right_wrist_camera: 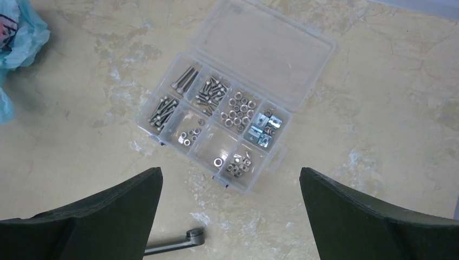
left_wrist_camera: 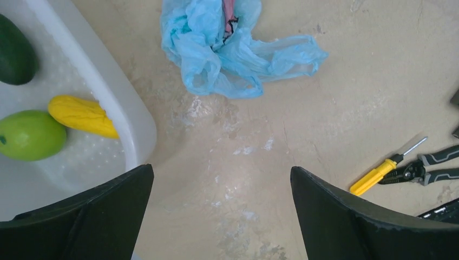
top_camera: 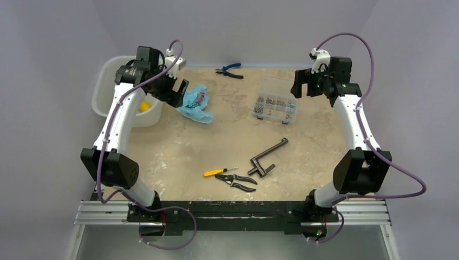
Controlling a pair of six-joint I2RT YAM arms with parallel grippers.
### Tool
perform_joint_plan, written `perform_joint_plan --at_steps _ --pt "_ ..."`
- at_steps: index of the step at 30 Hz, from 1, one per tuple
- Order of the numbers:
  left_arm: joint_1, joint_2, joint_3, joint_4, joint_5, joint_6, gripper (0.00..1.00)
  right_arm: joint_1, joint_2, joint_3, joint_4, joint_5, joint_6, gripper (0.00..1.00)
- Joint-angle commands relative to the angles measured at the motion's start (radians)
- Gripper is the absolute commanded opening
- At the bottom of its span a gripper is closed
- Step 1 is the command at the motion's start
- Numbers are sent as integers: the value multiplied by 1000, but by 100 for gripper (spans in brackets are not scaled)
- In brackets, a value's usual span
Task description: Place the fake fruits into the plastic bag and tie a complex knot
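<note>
Light-blue and crumpled, the plastic bag [left_wrist_camera: 227, 49] lies in a heap on the table [top_camera: 178, 151]. Its mouth is not spread, and something pink shows inside it. All 3 fake fruits [left_wrist_camera: 70, 111] sit in the white tub [left_wrist_camera: 127, 108] just beside it. The dark green oval [left_wrist_camera: 15, 51] is at the far end. The bright green round one [left_wrist_camera: 30, 135] and the yellow one [left_wrist_camera: 86, 118] lie side by side, nearer your left gripper [left_wrist_camera: 221, 176]. That gripper hangs above bare table between tub and bag, jaws wide apart and holding nothing. Your right gripper [right_wrist_camera: 231, 176] is just as wide and empty. It hovers over the clear compartment box [right_wrist_camera: 216, 124], well apart from the bag.

By my reading you are at the very start: no fruit packed, no knot begun. The next move likely calls for 1 of 2 things, opening the bag's mouth or picking up a fruit. The yellow one looks the easiest reach for the left arm. The film is thin and will probably collapse, so bring the right arm across to hold an edge up before you drop anything in.
</note>
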Motion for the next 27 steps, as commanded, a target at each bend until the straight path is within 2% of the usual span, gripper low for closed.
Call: perform_joint_plan --at_steps 1,4,8,16,22,24,25,26,27 --pt "-39 100 129 74 -34 50 100 3 -68 -26 41 -33 8 99" --pt "-52 282 295 32 -83 82 100 3 -90 -49 64 -52 31 99" --pt "-57 493 496 -21 -73 88 100 3 -125 -71 58 -48 48 99" --pt "-69 681 496 13 -147 85 96 3 -175 -108 39 -35 32 99" --pt "-72 752 484 -50 -167 67 83 3 -188 -114 29 -71 52 99" --pt "-72 752 446 -51 -158 57 75 4 -194 -129 49 -93 68 99" --pt "-72 754 439 -61 -140 43 70 4 -195 -138 63 -105 76 99" --pt "-72 763 437 -79 -106 26 61 6 -196 -146 75 -114 85 99" --pt "-73 769 436 -96 -70 5 47 9 -197 -154 91 -121 100 99"
